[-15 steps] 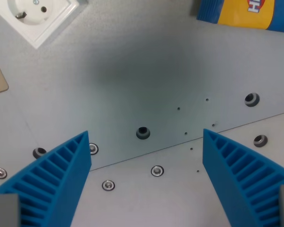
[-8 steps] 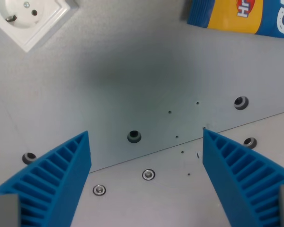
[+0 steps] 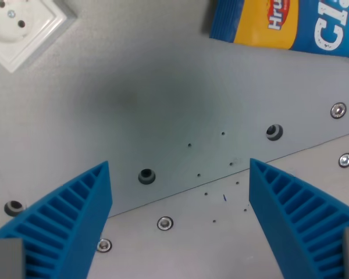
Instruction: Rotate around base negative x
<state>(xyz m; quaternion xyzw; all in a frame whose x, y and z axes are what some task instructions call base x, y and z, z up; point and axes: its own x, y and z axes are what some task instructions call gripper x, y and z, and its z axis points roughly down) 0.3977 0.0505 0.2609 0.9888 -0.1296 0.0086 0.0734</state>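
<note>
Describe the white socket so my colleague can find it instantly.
Start at the grey metal table and look to the far top corner on the wrist view's left. The wall socket lies there: a white square plate with a round recess, unlike the blue-and-yellow packet opposite.

Gripper (image 3: pixel 180 224): blue ribbed fingers (image 3: pixel 64 224) spread wide apart, empty, above grey metal plate (image 3: pixel 163 87).

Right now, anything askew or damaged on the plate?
No damage or spill visible. The white wall socket and the blue-and-yellow snack packet both lie loose and skewed on the grey metal plate, cut off by the frame. The blue gripper is open and holds nothing.
</note>
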